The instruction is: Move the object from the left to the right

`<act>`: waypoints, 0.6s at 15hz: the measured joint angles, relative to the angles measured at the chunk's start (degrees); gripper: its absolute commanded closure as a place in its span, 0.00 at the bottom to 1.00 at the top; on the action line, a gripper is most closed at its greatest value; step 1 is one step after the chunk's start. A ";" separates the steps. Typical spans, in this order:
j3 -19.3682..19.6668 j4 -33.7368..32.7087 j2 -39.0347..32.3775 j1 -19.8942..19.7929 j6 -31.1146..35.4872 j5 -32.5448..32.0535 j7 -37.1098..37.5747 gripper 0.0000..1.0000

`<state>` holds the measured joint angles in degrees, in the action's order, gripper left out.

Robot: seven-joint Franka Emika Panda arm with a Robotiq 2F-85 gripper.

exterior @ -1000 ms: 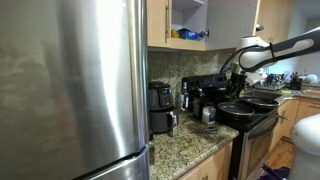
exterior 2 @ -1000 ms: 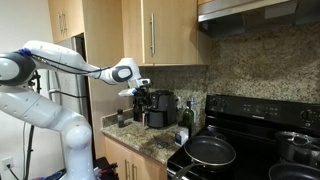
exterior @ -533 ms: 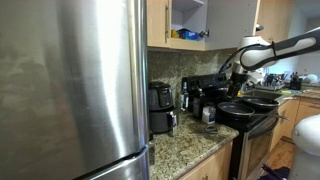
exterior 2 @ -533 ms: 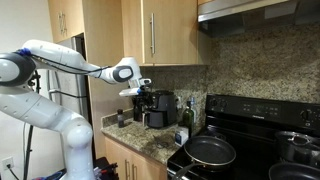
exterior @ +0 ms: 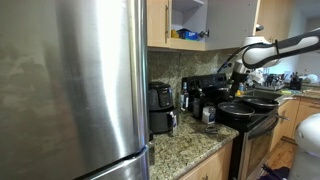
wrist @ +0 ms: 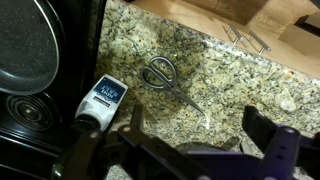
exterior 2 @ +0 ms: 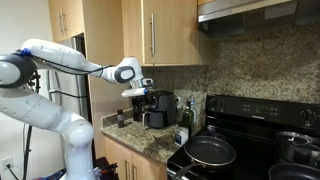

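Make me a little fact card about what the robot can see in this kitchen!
place: kitchen with a speckled granite counter
gripper: open, holding nothing, above the counter
scissors: lying flat on the counter
small labelled bottle: on the counter, at the stove's edge
stove: black, with a dark pan on it
fridge: big and silver, close to the camera in an exterior view

Speckled tan granite counter (wrist: pixel 230 75); grey scissors (wrist: pixel 166 78); black stove (wrist: pixel 30 110)
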<state>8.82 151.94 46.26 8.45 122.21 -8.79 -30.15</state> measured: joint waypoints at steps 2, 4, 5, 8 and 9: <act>-0.58 -0.48 0.04 -0.29 -4.08 -1.11 0.77 0.00; -0.27 -1.52 0.01 0.29 -8.15 -1.54 -3.98 0.00; 0.40 -1.99 -0.04 0.71 -8.87 -1.56 -7.12 0.00; -0.29 -2.33 3.18 2.73 -16.26 -0.37 -14.29 0.00; -1.89 -1.94 6.32 4.04 -20.41 0.57 -15.32 0.00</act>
<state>6.94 150.00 52.57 12.49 101.80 -8.22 -45.48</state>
